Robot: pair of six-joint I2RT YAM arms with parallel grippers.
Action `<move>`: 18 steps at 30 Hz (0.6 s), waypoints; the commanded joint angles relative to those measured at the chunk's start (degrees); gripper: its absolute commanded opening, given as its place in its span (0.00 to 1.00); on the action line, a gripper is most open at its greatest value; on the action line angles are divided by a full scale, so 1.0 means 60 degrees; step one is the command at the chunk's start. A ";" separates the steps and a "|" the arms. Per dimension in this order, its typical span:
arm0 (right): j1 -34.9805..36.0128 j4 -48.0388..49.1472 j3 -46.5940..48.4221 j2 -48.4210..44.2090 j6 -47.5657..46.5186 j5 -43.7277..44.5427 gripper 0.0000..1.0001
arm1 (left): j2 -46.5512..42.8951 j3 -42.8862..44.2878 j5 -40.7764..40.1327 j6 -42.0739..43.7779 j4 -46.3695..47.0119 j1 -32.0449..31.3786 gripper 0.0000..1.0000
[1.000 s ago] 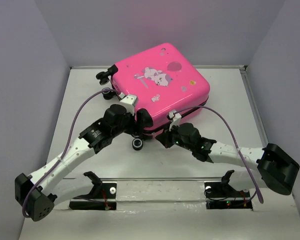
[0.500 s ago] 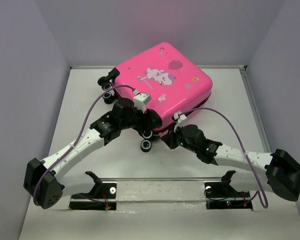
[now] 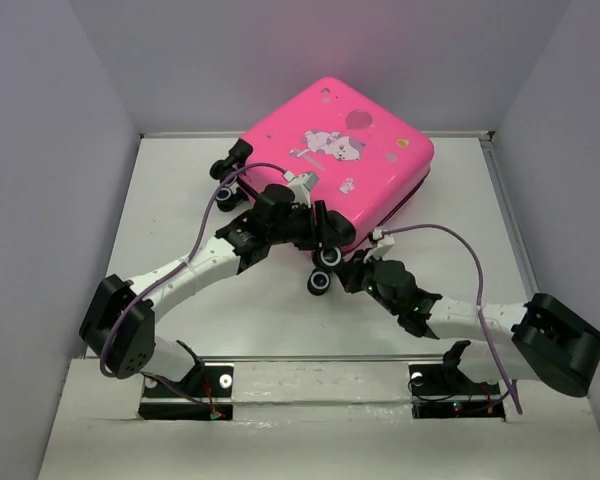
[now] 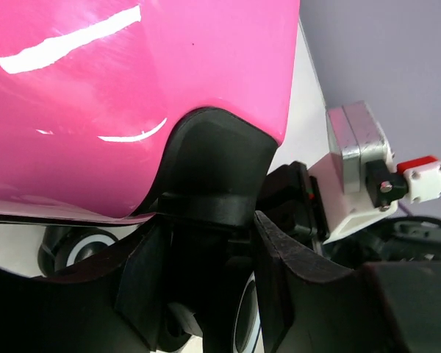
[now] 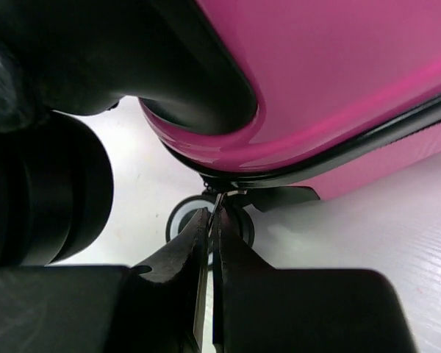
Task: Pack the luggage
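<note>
Nearest me, both arm bases sit at the front edge of the white table (image 3: 250,320), and the arms reach fwd and inward to meet at the near corner of the luggage (image 3: 355,165). The right gripper (image 5: 212,220) comes in low from the right side. On its wrist cam the two fingers are pressed tight together w/ a thin pale zip tab (image 5: 218,202) nipped btwn them. The tab hangs off the black zip seam (image 5: 279,176) that runs round the pink shell. Just beside those fingertips is the near caster (image 3: 320,283), black w/ a white hub, down by the table surface. A bit further in, the left gripper (image 4: 209,250) comes across from the left. Its jaws are partway apart and set on either side of the black caster mount (image 4: 213,169) moulded into the shell corner, and they look clamped against it. From that cam I also see the right arm's silver wrist cam block (image 4: 356,158) close by on the right. Beyond both grippers the luggage lies at the far ctr of the table, print side up and turned at an angle, shell closed along the seam. I can't tell if the near corner is off the surface. The far casters (image 3: 228,165) stick out at its far-left corner, near the back wall.
</note>
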 commanded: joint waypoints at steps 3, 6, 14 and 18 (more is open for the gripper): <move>0.0586 0.4724 -0.0074 0.0448 0.1026 -0.1270 0.07 | 0.0267 0.1685 0.0387 -0.1674 0.5418 -0.0848 0.06; 0.0586 0.6216 -0.0338 0.0871 0.1113 -0.0830 0.07 | 0.0194 0.1584 0.0183 -0.2245 0.6298 -0.0907 0.06; 0.0805 0.8717 0.0731 0.2774 0.1713 -0.1373 0.07 | -0.0026 0.1057 -0.0359 -0.3154 0.7823 -0.1112 0.06; 0.0805 0.9966 0.1359 0.4677 0.2445 -0.1458 0.07 | 0.0060 0.0880 -0.0886 -0.3286 0.8481 -0.1520 0.06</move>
